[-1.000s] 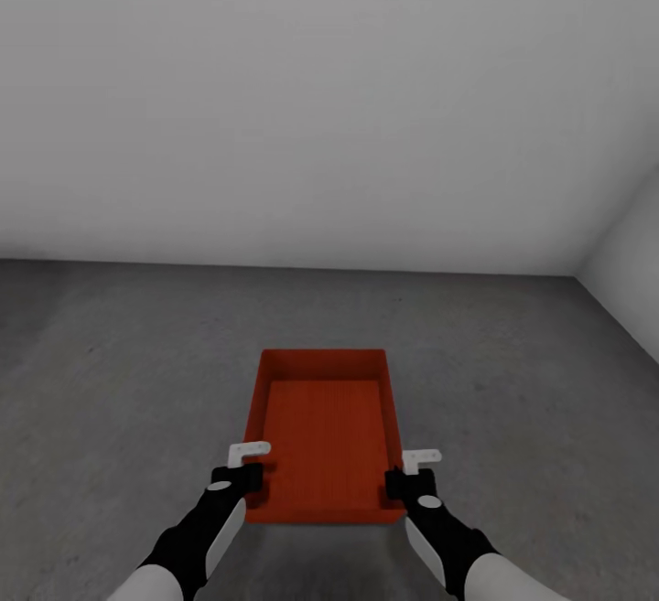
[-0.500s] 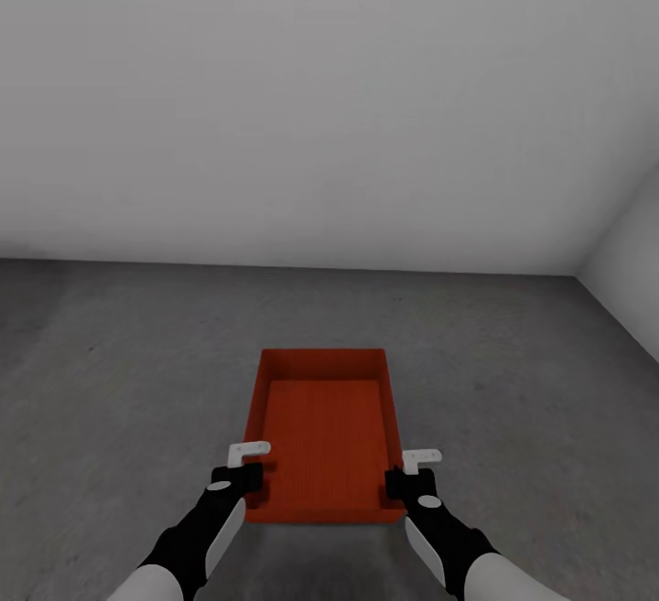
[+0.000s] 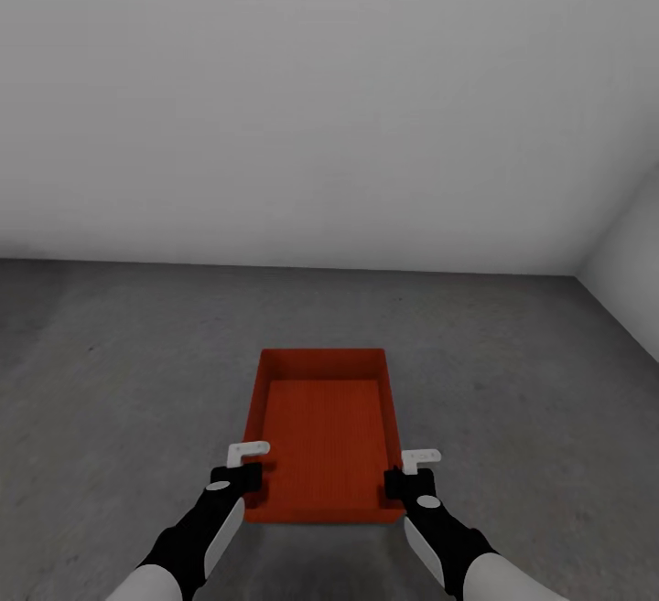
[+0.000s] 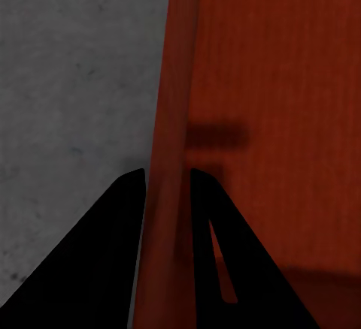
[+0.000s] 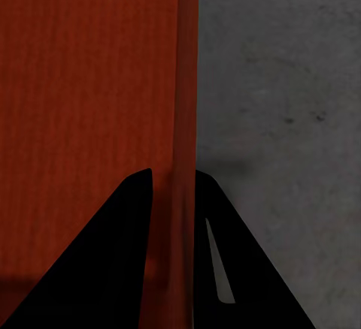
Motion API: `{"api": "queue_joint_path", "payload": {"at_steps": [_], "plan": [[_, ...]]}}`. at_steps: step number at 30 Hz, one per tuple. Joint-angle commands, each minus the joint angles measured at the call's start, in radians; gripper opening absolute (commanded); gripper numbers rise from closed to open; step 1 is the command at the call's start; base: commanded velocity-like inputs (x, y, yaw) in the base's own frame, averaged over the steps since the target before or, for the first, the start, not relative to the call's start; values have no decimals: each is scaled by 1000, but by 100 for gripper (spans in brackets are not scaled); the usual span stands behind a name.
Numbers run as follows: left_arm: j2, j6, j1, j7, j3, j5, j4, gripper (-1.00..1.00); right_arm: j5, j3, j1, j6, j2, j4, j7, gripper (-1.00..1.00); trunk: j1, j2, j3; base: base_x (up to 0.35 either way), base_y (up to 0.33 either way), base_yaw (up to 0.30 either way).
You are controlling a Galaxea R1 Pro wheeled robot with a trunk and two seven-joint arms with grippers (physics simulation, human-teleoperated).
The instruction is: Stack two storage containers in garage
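Head view, nearest first: the left end effector (image 3: 245, 476) clamps the storage container's (image 3: 325, 436) left wall near its front corner, and the right end effector (image 3: 405, 480) clamps the right wall. Each wall sits pinched between two dark fingers (image 4: 124, 216). Beyond, the dark grey floor (image 3: 128, 354) meets a pale wall (image 3: 320, 107).

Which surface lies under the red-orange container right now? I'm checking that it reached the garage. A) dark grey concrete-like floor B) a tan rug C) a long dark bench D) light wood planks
A: the container, its side walls pinched by the left hand and right hand, sits over the dark grey floor below a pale wall.
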Motion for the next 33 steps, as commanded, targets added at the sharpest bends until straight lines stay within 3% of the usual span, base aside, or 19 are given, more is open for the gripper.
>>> {"api": "queue_joint_path", "payload": {"at_steps": [1, 4, 14, 22, 33], "plan": [[14, -38, 0, 96, 20, -16, -5, -100, -19, -18, -1, -6, -14, 3, -15, -100, 0, 0, -1, 0, 0, 0], [14, -38, 0, 96, 20, -16, -5, -100, -19, -18, -1, -7, -14, 3, -15, -100, 0, 0, -1, 0, 0, 0], [14, -38, 0, 96, 20, -14, -5, -100, -18, -18, -1, -7, -14, 3, -15, -100, 38, -70, -32, 0, 0, 0], [14, -38, 0, 96, 20, -14, -5, -100, -18, -18, -1, -7, -14, 3, -15, -100, 38, -70, -32, 0, 0, 0], [14, -37, 0, 96, 20, -14, -5, -100, -18, -18, -1, -7, -14, 4, -15, -100, 80, -147, -67, 0, 0, 0]]}}
